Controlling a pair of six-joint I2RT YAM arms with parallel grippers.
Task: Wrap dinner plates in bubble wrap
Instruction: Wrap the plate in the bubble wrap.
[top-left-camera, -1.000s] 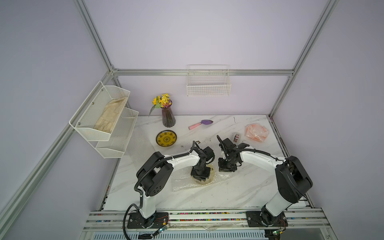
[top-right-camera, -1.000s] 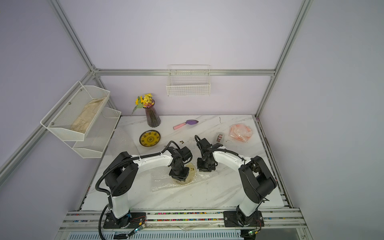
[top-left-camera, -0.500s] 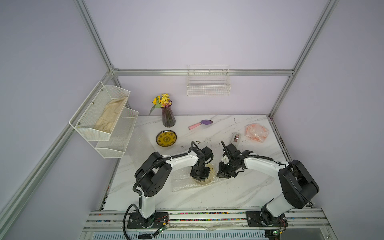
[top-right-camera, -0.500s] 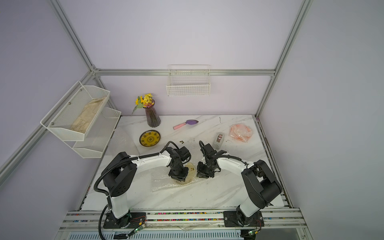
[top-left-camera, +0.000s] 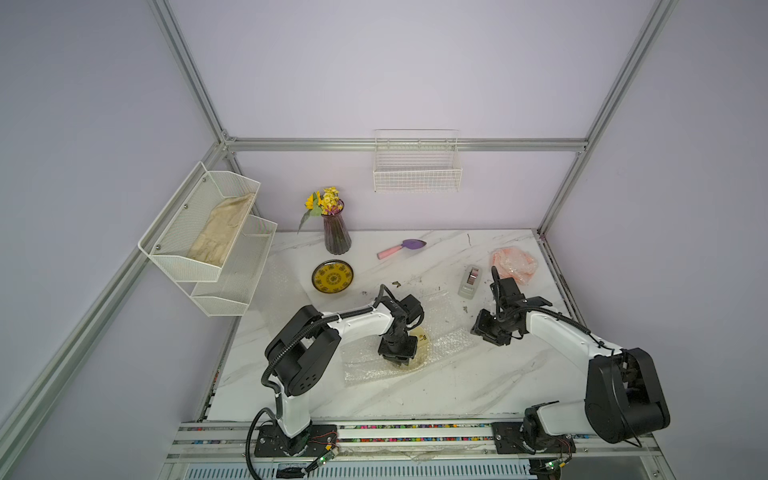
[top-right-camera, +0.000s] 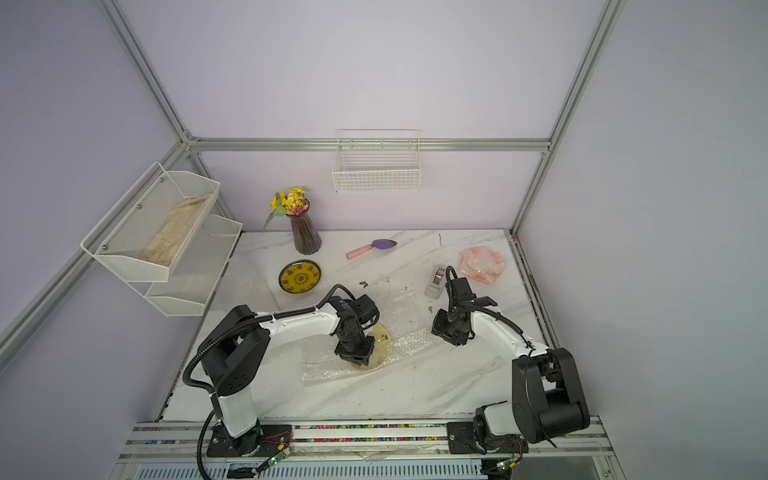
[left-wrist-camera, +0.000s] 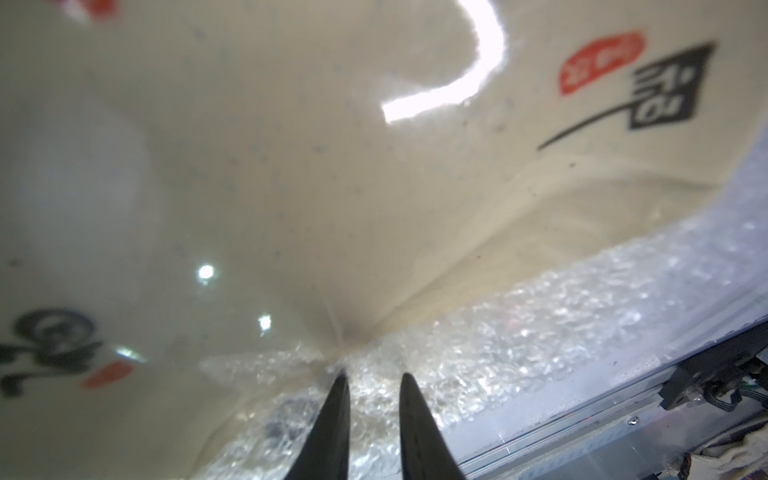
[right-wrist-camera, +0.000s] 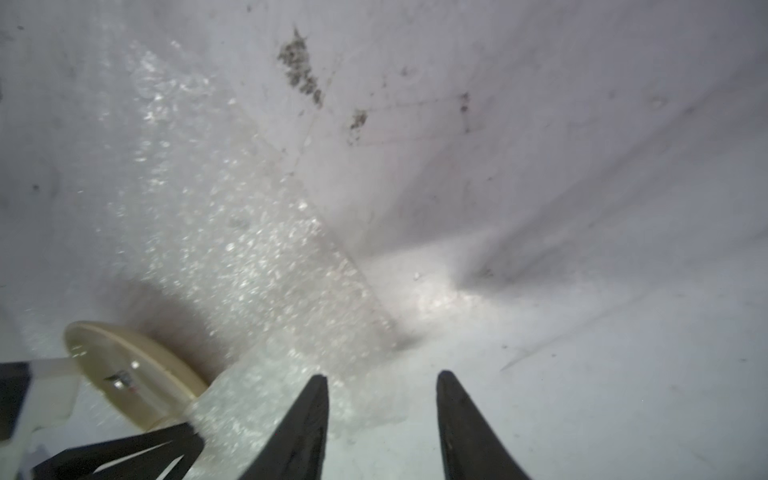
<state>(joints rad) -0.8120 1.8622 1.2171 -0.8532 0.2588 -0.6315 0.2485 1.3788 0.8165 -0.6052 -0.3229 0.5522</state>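
Note:
A cream plate (top-left-camera: 422, 336) (top-right-camera: 382, 334) stands tilted on a sheet of bubble wrap (top-left-camera: 449, 338) (top-right-camera: 407, 307) in the middle of the table. My left gripper (top-left-camera: 397, 351) (left-wrist-camera: 372, 376) is shut on its rim, with wrap caught between the narrow jaws. The left wrist view is filled by the plate's face (left-wrist-camera: 291, 166). My right gripper (top-left-camera: 488, 332) (right-wrist-camera: 382, 376) hangs open over the wrap's right edge (right-wrist-camera: 249, 249), holding nothing, apart from the plate (right-wrist-camera: 124, 365). A yellow patterned plate (top-left-camera: 333, 277) lies bare at the back left. An orange plate (top-left-camera: 513, 264) sits bundled in wrap at the back right.
A grey tape dispenser (top-left-camera: 470, 281) stands just behind the right gripper. A vase of flowers (top-left-camera: 336, 232) and a purple trowel (top-left-camera: 401, 248) are at the back. White shelves (top-left-camera: 208, 232) with a beige cloth hang at the left, a wire basket (top-left-camera: 417, 166) on the back wall.
My right gripper has opened and drawn back to the right, away from the plate. The left gripper has kept its hold in place.

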